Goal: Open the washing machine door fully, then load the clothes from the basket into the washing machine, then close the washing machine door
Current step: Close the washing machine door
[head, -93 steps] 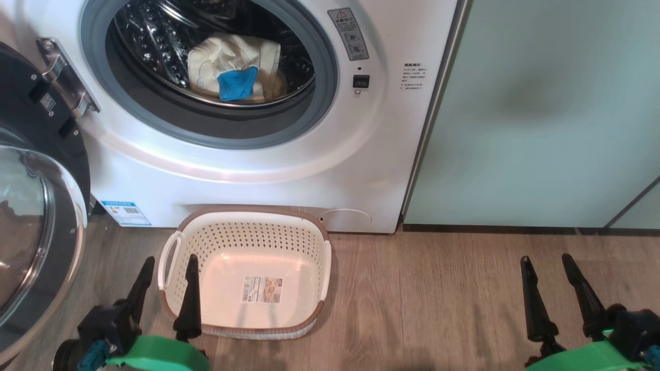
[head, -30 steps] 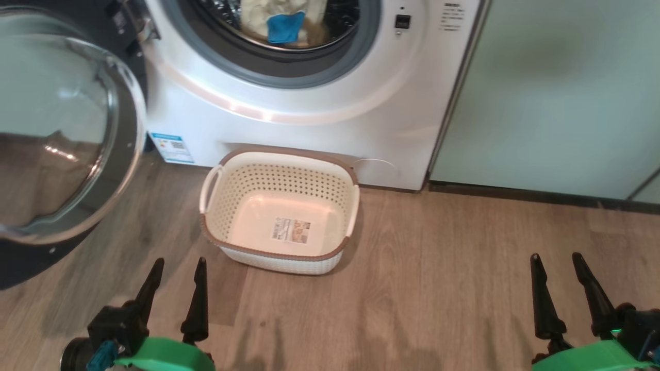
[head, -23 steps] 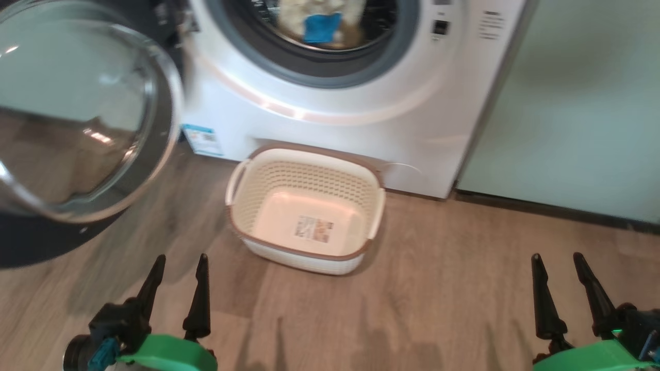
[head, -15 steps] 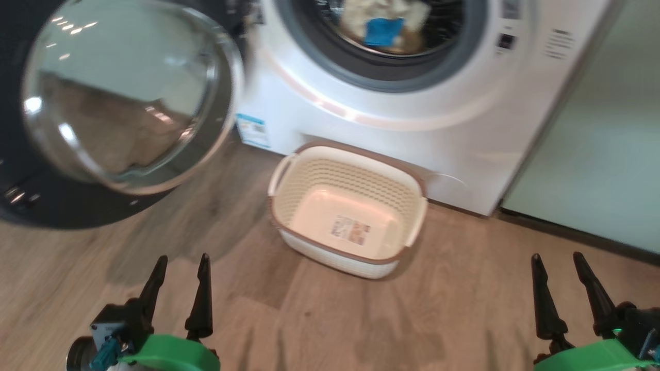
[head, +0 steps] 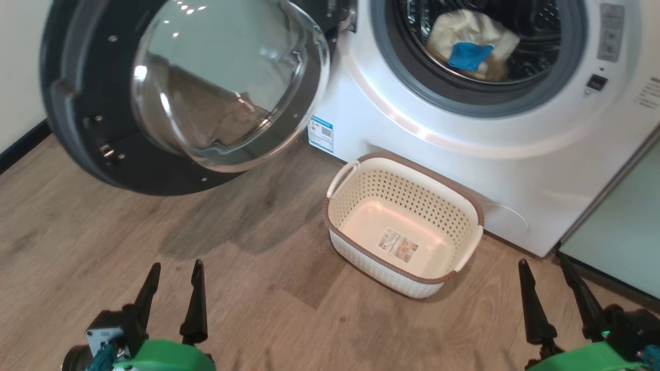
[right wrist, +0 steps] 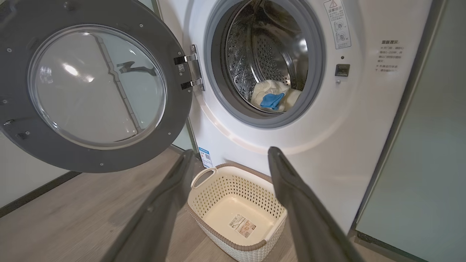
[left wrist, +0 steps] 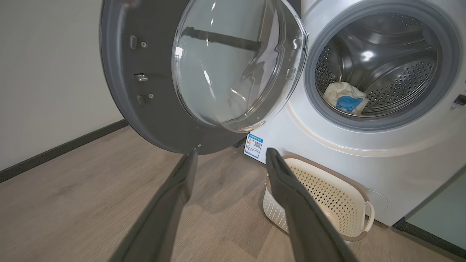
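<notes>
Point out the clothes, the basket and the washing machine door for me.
the clothes [head: 466, 54], head view, on the blue patch.
the basket [head: 407, 188], head view, on its perforated far wall.
the washing machine door [head: 224, 87], head view, on the glass bowl window.

1. We see a floor [head: 129, 268] of pale brown wood-look planks, running to a dark skirting board [head: 20, 147] at the left wall.
2. The basket [head: 384, 273] sits directly on it, just in front of the washing machine [head: 428, 170] and parallel to its front; a label sticker [head: 397, 246] shows on its base.
3. The washing machine stands on the same planks.
4. A broad shadow [head: 232, 221] lies on the planks left of the basket.
</notes>
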Available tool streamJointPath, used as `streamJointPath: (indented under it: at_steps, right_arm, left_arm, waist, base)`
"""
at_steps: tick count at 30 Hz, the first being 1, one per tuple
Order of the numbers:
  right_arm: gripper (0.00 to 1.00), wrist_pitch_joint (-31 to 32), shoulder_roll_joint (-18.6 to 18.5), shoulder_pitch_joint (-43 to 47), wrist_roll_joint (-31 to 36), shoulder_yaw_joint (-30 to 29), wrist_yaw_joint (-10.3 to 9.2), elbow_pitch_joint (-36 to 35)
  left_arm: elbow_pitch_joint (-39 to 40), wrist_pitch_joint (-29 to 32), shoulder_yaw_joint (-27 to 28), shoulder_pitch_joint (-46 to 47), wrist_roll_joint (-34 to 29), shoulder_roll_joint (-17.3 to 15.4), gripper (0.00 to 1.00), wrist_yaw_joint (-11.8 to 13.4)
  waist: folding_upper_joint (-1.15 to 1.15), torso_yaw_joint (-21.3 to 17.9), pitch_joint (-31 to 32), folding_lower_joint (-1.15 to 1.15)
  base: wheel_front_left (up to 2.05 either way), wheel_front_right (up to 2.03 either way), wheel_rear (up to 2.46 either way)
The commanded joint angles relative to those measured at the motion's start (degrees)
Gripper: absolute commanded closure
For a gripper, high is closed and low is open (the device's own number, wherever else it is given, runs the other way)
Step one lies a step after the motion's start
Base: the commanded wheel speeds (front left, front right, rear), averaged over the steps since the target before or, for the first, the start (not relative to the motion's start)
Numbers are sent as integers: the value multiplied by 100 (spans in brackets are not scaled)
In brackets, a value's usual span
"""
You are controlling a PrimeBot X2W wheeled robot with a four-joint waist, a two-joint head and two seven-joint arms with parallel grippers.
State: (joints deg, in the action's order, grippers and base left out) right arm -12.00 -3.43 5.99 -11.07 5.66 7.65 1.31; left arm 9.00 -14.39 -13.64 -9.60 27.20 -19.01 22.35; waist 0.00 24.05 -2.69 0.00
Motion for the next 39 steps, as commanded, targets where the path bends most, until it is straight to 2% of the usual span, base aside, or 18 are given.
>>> streamJointPath:
  at_steps: [1,15,16,17,18,22,28,30,32,34,36,39]
  right_arm:
    - [0,2,-100,-59,-8,115,-16,-178]
    - [0,-19,-123,-58,-34,206,-16,-135]
    - [0,-20,-126,-64,-35,207,-16,-134]
    - [0,-21,-127,-71,-35,207,-16,-132]
    - [0,-22,-127,-77,-35,203,-16,-130]
    - [0,-29,-124,-83,-31,197,-16,-124]
    - [0,-36,-100,-83,-9,188,-16,-135]
    - [0,-37,-99,-88,-10,171,-16,-134]
    - [0,-40,-100,-90,-7,148,-16,-140]
    - [0,-40,-102,-86,0,114,-16,-154]
    - [0,-29,-99,-78,13,76,-16,-184]
    - [0,-9,-96,-64,27,34,-16,-223]
  left_arm:
    - [165,-60,238,138,-68,-35,0,2]
    - [237,-61,279,43,-71,-15,0,-2]
    - [239,-61,282,46,-72,-12,6,-3]
    - [244,-61,289,47,-66,-4,87,-3]
    - [258,-61,306,48,-58,14,100,-3]
    - [270,-61,315,36,-52,19,100,-38]
    - [377,-61,303,81,-20,23,100,-243]
    - [591,-61,380,167,19,130,100,-406]
    - [935,-61,563,288,181,386,100,-695]
    - [1301,-61,840,427,401,690,100,-1104]
    - [1675,-61,1194,620,861,1117,100,-1634]
    - [2057,-61,1685,989,1505,1398,100,-2313]
  waist:
    - [0,90,62,0]
    - [0,128,92,0]
    - [0,120,86,0]
    - [0,111,81,0]
    - [0,104,77,0]
    - [0,83,68,0]
    - [0,76,63,0]
    - [0,95,56,0]
    - [0,122,48,0]
    - [0,159,35,0]
    - [0,204,22,0]
    - [0,262,10,0]
  base:
    - [0,0,0]
    - [0,0,0]
    - [0,0,0]
    - [0,0,0]
    - [0,0,0]
    - [0,0,0]
    - [0,0,0]
    - [0,0,0]
    - [0,0,0]
    - [0,0,0]
    - [0,0,0]
    - [0,0,0]
